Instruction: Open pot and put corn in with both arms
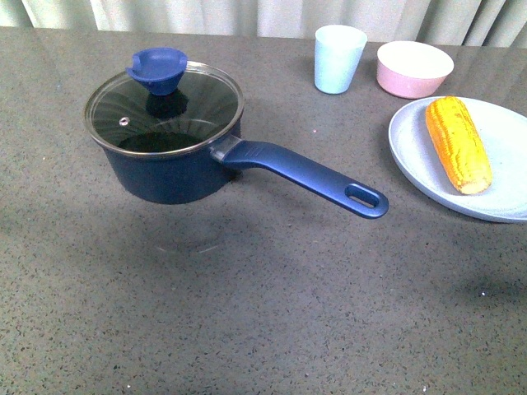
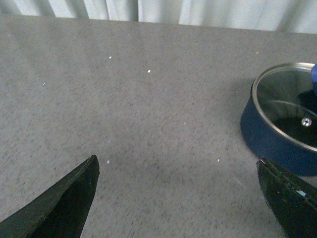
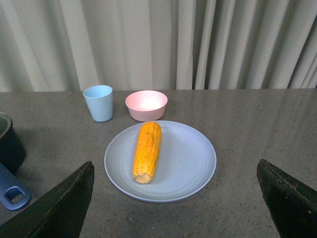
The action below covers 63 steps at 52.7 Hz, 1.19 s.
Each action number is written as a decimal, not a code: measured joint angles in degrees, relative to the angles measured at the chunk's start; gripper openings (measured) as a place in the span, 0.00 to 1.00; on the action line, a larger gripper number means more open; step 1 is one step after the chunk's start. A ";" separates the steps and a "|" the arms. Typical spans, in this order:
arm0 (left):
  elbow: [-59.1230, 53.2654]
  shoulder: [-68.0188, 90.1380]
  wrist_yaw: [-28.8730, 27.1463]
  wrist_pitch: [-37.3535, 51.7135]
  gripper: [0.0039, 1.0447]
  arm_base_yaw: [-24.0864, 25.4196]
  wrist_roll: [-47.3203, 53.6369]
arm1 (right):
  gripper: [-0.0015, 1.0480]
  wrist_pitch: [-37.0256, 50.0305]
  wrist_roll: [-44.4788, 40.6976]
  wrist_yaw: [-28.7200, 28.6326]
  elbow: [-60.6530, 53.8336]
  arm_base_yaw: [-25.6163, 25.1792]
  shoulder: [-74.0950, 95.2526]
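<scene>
Front view shows the glass lid (image 1: 193,111) on the navy-blue saucepan (image 1: 169,177), the yellow corn cob (image 1: 458,144) on a pale-blue plate (image 1: 412,156); the wrist views show left gripper (image 2: 177,166) and right gripper (image 3: 176,168) spread empty: nothing done yet.

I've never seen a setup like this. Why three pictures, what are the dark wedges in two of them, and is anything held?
This is a two-armed robot at a table. One picture looks forward from its body; the other two come from cameras on its wrists. The wedges belong to the left gripper and right gripper, both open and empty. On the table: a blue pot with its glass lid on, a corn cob on a pale plate, a cup and a pink bowl.
</scene>
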 joint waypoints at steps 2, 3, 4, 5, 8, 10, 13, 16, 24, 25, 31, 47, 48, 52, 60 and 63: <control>0.90 3.43 0.52 3.15 0.92 -0.52 -0.15 | 0.91 0.00 0.00 0.00 0.00 0.00 0.00; 1.55 5.73 0.70 5.09 0.92 -0.90 -0.22 | 0.91 0.00 0.00 0.00 0.00 0.00 0.00; 1.86 6.80 0.85 6.01 0.92 -1.11 -0.31 | 0.91 0.00 0.00 0.00 0.00 0.00 0.00; 2.47 8.98 1.05 7.76 0.92 -1.55 -0.50 | 0.91 0.00 0.00 0.00 0.00 0.00 0.00; 4.09 14.16 1.77 11.67 0.92 -2.80 -1.14 | 0.91 0.00 0.00 0.00 0.00 0.00 0.00; 5.53 17.99 2.03 14.23 0.92 -3.89 -1.57 | 0.91 0.00 0.00 -0.02 0.00 0.00 0.00; 7.63 23.28 2.71 17.49 0.92 -5.42 -2.45 | 0.91 0.00 0.00 0.00 0.00 0.00 0.00; 9.60 28.26 3.08 20.28 0.92 -6.78 -3.10 | 0.91 0.00 0.00 0.00 0.00 0.00 0.00; 13.77 37.27 3.69 24.20 0.92 -8.90 -3.91 | 0.91 0.00 0.00 0.00 0.00 0.00 0.00; 14.67 38.97 3.96 24.79 0.92 -9.31 -4.02 | 0.91 0.00 0.00 0.00 0.00 0.00 0.00; 18.38 45.81 5.27 27.08 0.92 -11.13 -4.00 | 0.91 0.00 0.00 -0.02 0.00 0.00 0.00; 24.90 55.45 7.85 31.65 0.92 -13.70 -4.59 | 0.91 0.00 0.00 0.00 0.00 0.00 0.00; 25.09 55.80 7.96 31.76 0.92 -13.79 -4.61 | 0.91 0.00 0.00 0.00 0.00 0.00 0.00; 25.62 56.83 9.09 32.39 0.92 -14.03 -5.03 | 0.91 0.00 0.00 0.00 0.00 0.00 0.00; 26.51 57.66 10.36 32.89 0.92 -14.71 -5.38 | 0.91 0.00 0.00 0.00 0.00 0.00 0.00; 27.06 58.05 10.64 32.89 0.92 -15.06 -5.40 | 0.91 0.00 0.00 0.00 0.00 0.00 0.00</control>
